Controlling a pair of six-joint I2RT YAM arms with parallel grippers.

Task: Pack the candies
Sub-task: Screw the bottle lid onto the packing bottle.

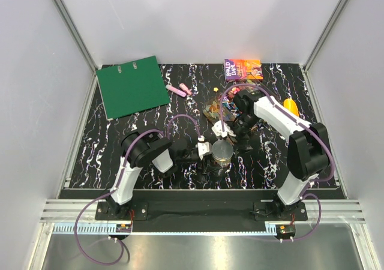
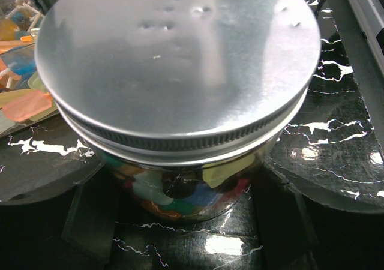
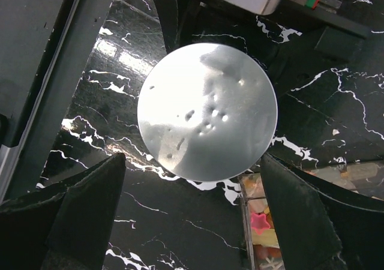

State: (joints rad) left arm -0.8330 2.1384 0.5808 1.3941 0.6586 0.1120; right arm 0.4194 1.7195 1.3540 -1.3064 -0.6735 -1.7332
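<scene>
A glass jar [image 1: 222, 155] with a silver screw lid [image 3: 207, 111] stands on the table just in front of the arms. Through the glass show the candies [image 2: 174, 189], yellow, white, blue, green and orange. My left gripper [image 1: 207, 152] comes in from the left, its dark fingers [image 2: 90, 216] against both sides of the jar [image 2: 180, 192]. The lid [image 2: 177, 60] sits on the jar's mouth. My right gripper [image 1: 235, 139] hovers above the lid, wide open, its fingers [image 3: 78, 213] apart from it with nothing between them.
A clear tray of loose candies [image 1: 216, 109] lies just behind the jar, its edge also in the right wrist view [image 3: 261, 222]. A green binder [image 1: 132, 85], pink highlighters [image 1: 178, 90], a book [image 1: 243, 69] and a yellow scoop [image 1: 291, 106] lie further back.
</scene>
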